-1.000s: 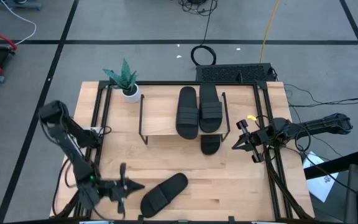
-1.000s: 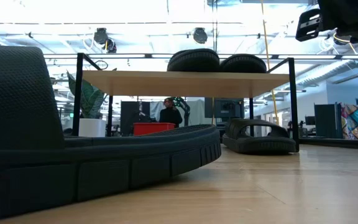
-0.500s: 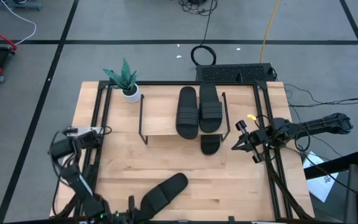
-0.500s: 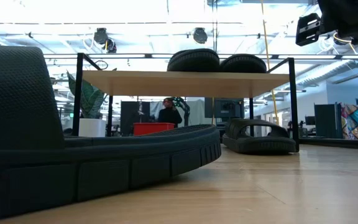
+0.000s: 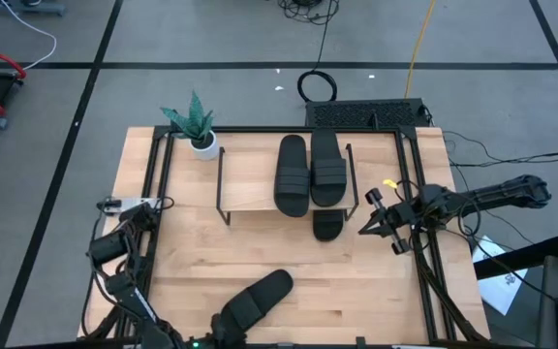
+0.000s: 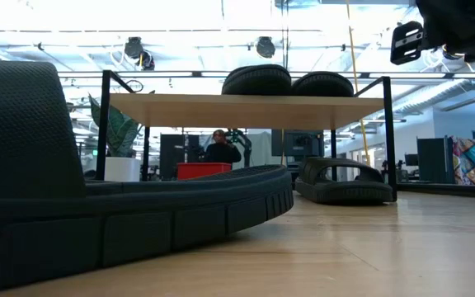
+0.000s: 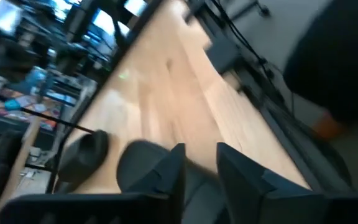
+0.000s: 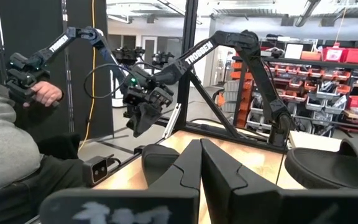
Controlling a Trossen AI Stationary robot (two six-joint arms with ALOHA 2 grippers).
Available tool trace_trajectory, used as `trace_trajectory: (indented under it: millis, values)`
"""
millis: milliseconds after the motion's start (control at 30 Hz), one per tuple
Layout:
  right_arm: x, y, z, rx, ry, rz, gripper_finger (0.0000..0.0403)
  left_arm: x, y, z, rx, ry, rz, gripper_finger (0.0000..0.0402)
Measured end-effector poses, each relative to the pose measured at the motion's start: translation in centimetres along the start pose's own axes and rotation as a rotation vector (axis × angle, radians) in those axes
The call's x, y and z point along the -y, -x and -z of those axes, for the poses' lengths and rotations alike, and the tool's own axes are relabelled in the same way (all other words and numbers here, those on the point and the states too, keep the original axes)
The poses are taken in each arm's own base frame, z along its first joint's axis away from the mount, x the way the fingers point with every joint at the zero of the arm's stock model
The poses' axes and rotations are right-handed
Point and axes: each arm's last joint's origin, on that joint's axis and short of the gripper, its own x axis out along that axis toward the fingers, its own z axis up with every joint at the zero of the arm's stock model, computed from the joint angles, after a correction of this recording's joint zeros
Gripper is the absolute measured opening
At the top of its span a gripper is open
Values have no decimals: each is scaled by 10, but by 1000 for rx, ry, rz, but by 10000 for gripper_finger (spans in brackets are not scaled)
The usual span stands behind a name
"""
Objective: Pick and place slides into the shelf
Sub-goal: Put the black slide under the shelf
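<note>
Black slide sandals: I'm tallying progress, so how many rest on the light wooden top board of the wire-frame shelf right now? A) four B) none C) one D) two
D: the high view shows two black slide sandals side by side on the shelf's light wooden top board; a third sticks out below, and a fourth lies on the table.

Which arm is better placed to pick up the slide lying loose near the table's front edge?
Left. The left gripper hangs right beside that loose slide, while the right gripper waits beside the shelf.
</note>
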Motion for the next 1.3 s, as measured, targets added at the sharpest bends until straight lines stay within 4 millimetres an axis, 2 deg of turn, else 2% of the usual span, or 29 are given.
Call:
trace_trajectory:
  millis: [167,367,633,1033,1167,1300]
  values:
    - [0,-1,1,-6,-5,0,0,-4,0,7,-77,9,61,159]
    - [0,-1,1,-8,-19,0,0,-9,-4,18,-162,-34,49,234]
    - [0,-1,1,-8,-19,0,0,-18,-12,26,-229,-102,26,298]
    - [1,-3,4,-32,-27,-1,0,-37,-39,42,-361,-167,35,315]
    - [1,-3,5,-42,-30,-1,0,-40,-47,48,-397,-130,63,315]
    - [1,-3,6,-43,-29,-1,0,-41,-49,50,-421,-81,102,275]
